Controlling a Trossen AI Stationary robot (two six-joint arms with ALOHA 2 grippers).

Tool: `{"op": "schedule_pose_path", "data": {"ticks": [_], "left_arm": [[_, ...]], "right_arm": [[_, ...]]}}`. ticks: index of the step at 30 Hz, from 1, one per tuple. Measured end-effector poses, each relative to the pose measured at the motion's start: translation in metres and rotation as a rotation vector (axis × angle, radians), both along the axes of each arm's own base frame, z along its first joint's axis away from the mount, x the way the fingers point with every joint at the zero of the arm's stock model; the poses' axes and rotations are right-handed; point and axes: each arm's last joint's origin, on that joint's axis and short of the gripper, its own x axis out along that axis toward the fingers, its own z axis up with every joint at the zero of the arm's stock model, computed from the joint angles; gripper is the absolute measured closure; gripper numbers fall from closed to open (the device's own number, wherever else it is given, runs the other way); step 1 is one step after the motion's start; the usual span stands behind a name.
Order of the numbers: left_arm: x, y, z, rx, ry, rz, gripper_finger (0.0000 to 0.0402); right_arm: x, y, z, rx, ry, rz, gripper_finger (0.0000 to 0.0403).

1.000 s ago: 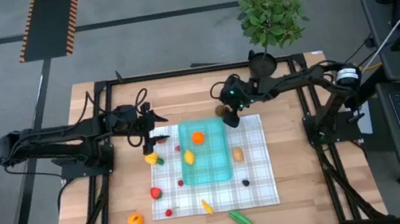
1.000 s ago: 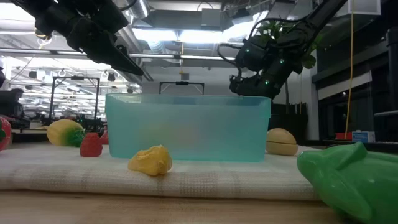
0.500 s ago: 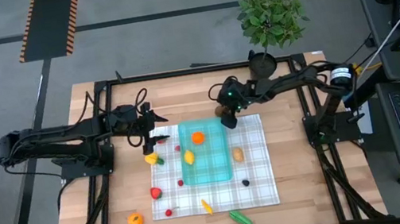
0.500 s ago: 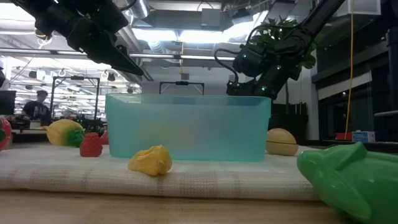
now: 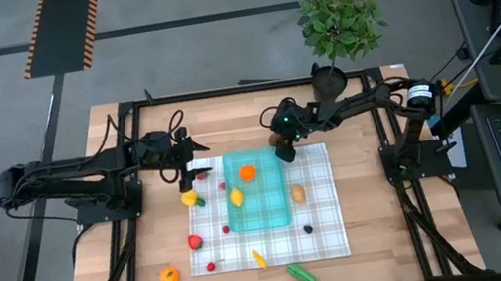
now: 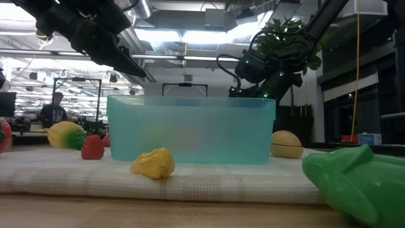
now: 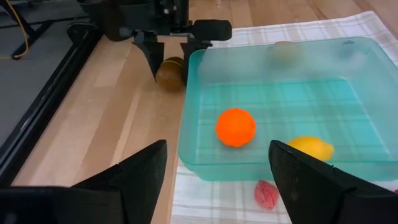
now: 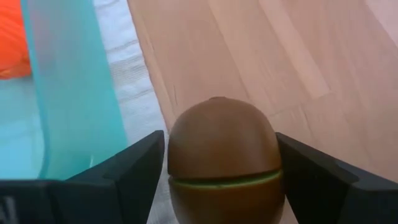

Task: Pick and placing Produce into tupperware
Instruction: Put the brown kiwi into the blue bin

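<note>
The teal tupperware (image 5: 272, 213) lies on a checked cloth (image 5: 329, 239); an orange piece (image 5: 248, 172) and a yellow one (image 5: 236, 197) rest inside. Other produce is scattered on the cloth and wood. A brown kiwi (image 8: 222, 146) stands on the wood at the tupperware's far right corner. My right gripper (image 5: 282, 148) is open and slants down over it, one finger (image 8: 134, 171) on either side, with no touch showing. My left gripper (image 5: 193, 175) hovers open above the cloth's left edge, beside the tupperware.
Loose produce: a yellow pepper (image 5: 189, 200), a strawberry (image 5: 195, 241), an orange fruit (image 5: 168, 277), a green cucumber (image 5: 301, 275), a tan potato (image 5: 297, 194). A potted plant (image 5: 340, 20) stands at the far right. Bare wood lies beyond the cloth's far edge.
My right gripper has sunk toward the table at the tupperware's far right corner, coming down around the kiwi with its fingers still apart. The left arm has kept still.
</note>
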Motion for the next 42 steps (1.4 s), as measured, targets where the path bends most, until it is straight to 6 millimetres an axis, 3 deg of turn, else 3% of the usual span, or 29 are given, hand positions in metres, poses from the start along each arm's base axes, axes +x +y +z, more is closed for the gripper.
{"op": "schedule_pose_path", "data": {"ticks": [8, 21, 36, 42], "left_arm": [[0.0, 0.0, 0.0, 0.0, 0.0, -0.001, 0.0127], [0.0, 0.0, 0.0, 0.0, 0.0, -0.001, 0.0127], [0.0, 0.0, 0.0, 0.0, 0.0, -0.001, 0.0127], [0.0, 0.0, 0.0, 0.0, 0.0, -0.001, 0.0127]], "right_arm": [[0.0, 0.0, 0.0, -0.003, 0.001, 0.005, 0.0157], [-0.001, 0.001, 0.0, 0.031, 0.005, 0.022, 0.0157], [-0.008, -0.014, 0.0, 0.12, -0.015, -0.033, 0.0157], [-0.013, -0.016, 0.015, 0.094, -0.038, -0.029, 0.0157]]}}
